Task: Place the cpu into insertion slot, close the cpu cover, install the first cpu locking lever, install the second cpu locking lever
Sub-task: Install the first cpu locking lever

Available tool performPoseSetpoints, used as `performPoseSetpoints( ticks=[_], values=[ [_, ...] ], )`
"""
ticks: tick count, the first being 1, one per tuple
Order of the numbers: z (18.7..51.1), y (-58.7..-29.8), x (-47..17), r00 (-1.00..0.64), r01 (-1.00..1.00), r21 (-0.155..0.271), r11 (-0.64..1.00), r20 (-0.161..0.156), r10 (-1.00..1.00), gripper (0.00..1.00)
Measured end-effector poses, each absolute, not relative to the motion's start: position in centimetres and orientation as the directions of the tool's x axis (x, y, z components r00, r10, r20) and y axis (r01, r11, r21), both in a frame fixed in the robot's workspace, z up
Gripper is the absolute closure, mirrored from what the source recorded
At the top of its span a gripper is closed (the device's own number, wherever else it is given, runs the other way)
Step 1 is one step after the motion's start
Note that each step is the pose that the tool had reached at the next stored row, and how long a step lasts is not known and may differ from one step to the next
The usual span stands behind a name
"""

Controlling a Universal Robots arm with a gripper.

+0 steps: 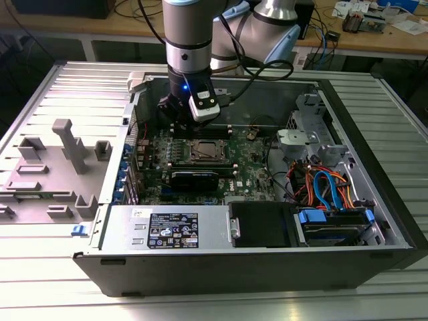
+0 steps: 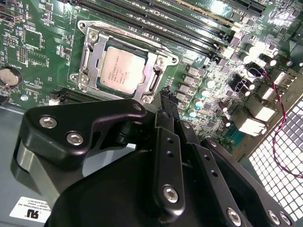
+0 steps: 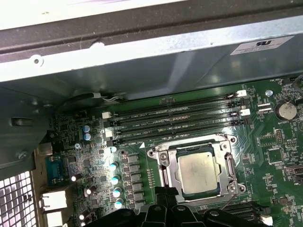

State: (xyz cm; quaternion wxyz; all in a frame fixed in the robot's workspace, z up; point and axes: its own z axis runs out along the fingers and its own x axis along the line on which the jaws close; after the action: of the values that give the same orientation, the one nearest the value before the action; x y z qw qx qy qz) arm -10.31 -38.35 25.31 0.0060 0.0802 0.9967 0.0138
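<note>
A ribbed metal table (image 1: 40, 294) carries the whole scene in the exterior view. At the exterior view's left lies a grey plastic fixture (image 1: 60, 167) with upright posts. Just beside it, towards the right, an open computer case (image 1: 200, 274) lies on its side, its green motherboard (image 1: 251, 167) facing up.

The arm comes down from the far side, and the gripper (image 1: 177, 120) hangs over the board just far-left of the insertion slot (image 2: 124, 40). In the second wrist view its fingers (image 2: 166, 142) are pressed together, clenched on nothing, with the tip (image 2: 166, 97) near a corner of the socket.

The cpu (image 2: 120, 71) sits in the slot, and the cpu cover (image 2: 152, 78) lies flat around it. At the case's right end run blue and orange cables (image 1: 328, 187).
</note>
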Motion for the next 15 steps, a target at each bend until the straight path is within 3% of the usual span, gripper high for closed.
performPoseSetpoints(
  ticks=[15],
  values=[
    [25.23, -37.93, -11.10, -0.996, 0.088, 0.029, 0.996, -0.010, 0.089, 0.89]
  ],
)
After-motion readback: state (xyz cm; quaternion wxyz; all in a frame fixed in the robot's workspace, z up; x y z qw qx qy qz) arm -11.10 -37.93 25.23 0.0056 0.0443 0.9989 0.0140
